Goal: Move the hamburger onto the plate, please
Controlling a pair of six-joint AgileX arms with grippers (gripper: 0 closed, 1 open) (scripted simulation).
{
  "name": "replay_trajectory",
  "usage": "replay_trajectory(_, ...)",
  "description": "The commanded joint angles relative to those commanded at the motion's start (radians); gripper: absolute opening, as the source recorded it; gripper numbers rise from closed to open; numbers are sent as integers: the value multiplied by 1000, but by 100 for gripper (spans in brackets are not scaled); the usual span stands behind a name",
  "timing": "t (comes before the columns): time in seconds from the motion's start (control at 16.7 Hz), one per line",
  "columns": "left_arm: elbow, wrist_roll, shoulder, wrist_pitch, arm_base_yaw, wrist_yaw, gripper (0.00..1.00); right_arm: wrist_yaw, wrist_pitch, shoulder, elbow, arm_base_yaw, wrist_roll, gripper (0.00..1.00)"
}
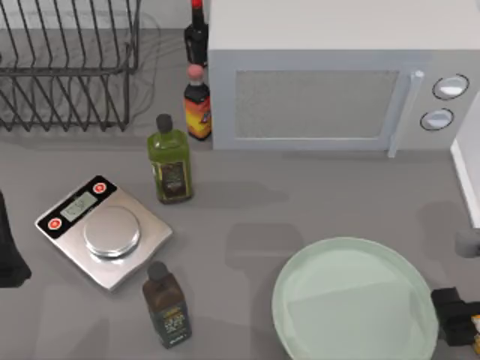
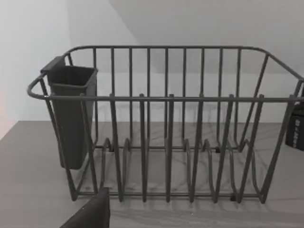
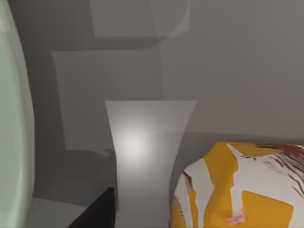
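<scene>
The hamburger [image 3: 242, 187], an orange-yellow lump with whitish patches, lies on the grey table just past the right side of the plate; a sliver of it shows at the top view's right edge [image 1: 475, 328]. The plate [image 1: 352, 300] is large, round and pale mint green, at the front right, and its rim [image 3: 12, 123] also curves along the right wrist view. My right gripper [image 1: 453, 315] hovers low between plate and hamburger, open, with one dark finger [image 3: 97, 213] beside the hamburger and apart from it. My left gripper [image 1: 9, 259] is parked at the left edge, open.
A kitchen scale [image 1: 103, 231] sits front left, with a dark bottle [image 1: 166, 306] in front of it and a green oil bottle [image 1: 171, 161] behind. A microwave [image 1: 330, 82], two sauce bottles [image 1: 197, 105] and a wire dish rack [image 2: 166, 123] line the back.
</scene>
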State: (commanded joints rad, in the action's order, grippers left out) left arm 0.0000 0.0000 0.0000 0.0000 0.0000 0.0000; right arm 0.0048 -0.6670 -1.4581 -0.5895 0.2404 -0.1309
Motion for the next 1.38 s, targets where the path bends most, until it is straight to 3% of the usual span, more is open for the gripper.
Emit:
replay_trajectory(0.24,0,0,0,0,0,0,100,0,-75,22,-57,1,1,0)
replay_trajectory(0.72,0,0,0,0,0,0,100,0,-458,165,-286,-4,7,0)
replay_trajectory(1.14,0,0,0,0,0,0,100,0,-470,169,-295,-1,15,0)
replay_trajectory(1.38,0,0,0,0,0,0,100,-2,-479,133,-320,31,154,0)
